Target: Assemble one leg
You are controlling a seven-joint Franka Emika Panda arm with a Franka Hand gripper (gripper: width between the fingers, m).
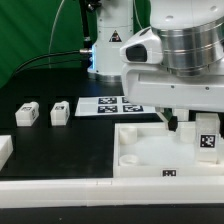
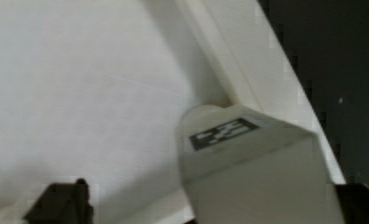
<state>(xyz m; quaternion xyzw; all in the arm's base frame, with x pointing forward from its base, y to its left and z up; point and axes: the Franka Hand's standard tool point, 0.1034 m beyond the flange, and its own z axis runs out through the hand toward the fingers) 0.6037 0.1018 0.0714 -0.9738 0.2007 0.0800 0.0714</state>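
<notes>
The leg (image 1: 207, 136) stands upright at the tray's (image 1: 135, 150) corner, on the exterior view's right. It is probably light, stiff, smooth plastic: pinch its flat sides. The tool (image 1: 173, 122) shows only 1 finger (image 2: 60, 203), so I cannot tell its opening.

White leg (image 1: 207, 138), black-and-white tag; white marker board (image 1: 108, 104), black tags; black table (image 1: 60, 145); green backdrop (image 1: 30, 40).

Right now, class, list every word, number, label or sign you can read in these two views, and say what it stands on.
No words, brands or numbers can be read in either view.
Coded black-and-white square tags, no text: on the marker board; one loose leg; a second loose leg; the upright leg; the tray, front edge. Also a triangular warning sign, on the robot's base.
</notes>
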